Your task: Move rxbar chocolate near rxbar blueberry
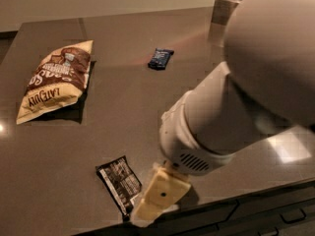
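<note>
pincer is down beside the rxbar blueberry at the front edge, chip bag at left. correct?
No. The bar beside the pincer at the front edge is the rxbar chocolate; the rxbar blueberry lies far back, mid-table. The chip bag is at left. The camera view shows it.

White vented arm (211,127) — cream gripper (147,208) bottom-centre

**Three snacks, one robot arm and one claw on one tabletop**

One tabletop (123,127) carries two snack bars: one black snack bar (119,183) and one dark blue snack bar (160,58). There is also one bag of chips (56,80). One robot arm (231,117) fills the right side, ending in one claw (147,208) at the front edge, just beside the black snack bar.
</note>
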Controlling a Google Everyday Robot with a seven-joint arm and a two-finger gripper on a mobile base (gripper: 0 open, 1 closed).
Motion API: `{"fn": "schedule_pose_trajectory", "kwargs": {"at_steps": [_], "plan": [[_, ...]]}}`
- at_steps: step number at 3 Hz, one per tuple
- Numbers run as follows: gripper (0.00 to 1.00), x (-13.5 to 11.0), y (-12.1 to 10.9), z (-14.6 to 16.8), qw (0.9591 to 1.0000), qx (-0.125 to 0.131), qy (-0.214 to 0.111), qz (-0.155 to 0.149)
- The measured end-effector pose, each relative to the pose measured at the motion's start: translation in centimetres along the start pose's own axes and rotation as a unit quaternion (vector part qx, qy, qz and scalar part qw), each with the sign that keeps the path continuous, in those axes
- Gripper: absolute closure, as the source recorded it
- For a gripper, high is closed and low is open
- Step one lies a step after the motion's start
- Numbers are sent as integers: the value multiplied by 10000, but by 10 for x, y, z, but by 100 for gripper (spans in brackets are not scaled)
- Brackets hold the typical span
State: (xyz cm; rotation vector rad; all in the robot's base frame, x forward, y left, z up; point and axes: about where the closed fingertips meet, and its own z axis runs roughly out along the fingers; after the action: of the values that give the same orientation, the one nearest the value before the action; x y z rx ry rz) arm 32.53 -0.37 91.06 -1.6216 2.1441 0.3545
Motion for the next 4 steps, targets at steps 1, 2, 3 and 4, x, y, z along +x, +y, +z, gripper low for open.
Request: {"fn": "schedule_pose_trajectory", "kwargs": {"at_steps": [1, 2, 3, 4], "plan": [[0, -12, 8, 21, 10000, 68, -7, 13], [0, -16, 4, 45, 9999, 75, 69, 66], [0, -16, 3, 70, 9998, 47, 171, 134], [0, -12, 2, 84, 9995, 15, 256, 194]]}}
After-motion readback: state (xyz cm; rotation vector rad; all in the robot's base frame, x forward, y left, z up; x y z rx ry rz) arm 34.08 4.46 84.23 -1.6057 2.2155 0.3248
